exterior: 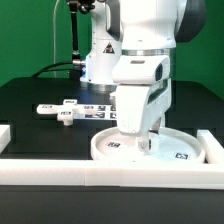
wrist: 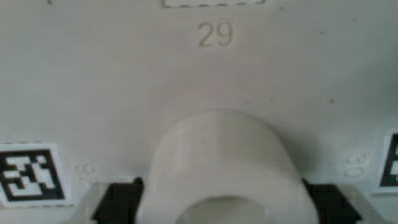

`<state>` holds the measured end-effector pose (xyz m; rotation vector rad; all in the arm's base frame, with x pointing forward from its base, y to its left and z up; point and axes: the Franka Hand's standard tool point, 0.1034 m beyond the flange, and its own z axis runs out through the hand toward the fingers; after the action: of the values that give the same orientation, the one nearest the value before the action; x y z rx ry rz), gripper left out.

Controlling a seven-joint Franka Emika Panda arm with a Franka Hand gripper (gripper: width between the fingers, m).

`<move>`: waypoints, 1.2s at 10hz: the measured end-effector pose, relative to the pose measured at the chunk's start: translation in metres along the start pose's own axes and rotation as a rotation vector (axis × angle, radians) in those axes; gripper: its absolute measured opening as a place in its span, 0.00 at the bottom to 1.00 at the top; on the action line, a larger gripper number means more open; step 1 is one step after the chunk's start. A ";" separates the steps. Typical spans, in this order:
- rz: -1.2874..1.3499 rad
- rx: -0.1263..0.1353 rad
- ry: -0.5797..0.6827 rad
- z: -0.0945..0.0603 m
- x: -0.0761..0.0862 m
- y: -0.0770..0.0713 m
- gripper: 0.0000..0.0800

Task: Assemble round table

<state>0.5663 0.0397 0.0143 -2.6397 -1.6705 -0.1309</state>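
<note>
While the end effector [wrist: 217, 200] is clamped on the short thick cylinder [wrist: 222, 150] over the large rimmed round disc [exterior: 172, 140] on the worktop [exterior: 30, 95], the cylinder is judged light, stiff, slick plastic, best gripped across its curved sides.

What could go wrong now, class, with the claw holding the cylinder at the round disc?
1. The cylinder hides part of the round disc in the wrist view, so a misaligned fit might go unseen.
2. The claw grips only the cylinder's sides; pressing down could let it slip or tilt.
</note>
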 end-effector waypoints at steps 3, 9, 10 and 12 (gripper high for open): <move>0.001 0.000 0.000 0.000 0.000 0.000 0.51; 0.120 -0.049 0.004 -0.055 -0.019 -0.041 0.81; 0.130 -0.052 0.003 -0.061 -0.022 -0.056 0.81; 0.111 -0.071 0.020 -0.061 -0.024 -0.077 0.81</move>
<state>0.4826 0.0475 0.0708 -2.7651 -1.5374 -0.2172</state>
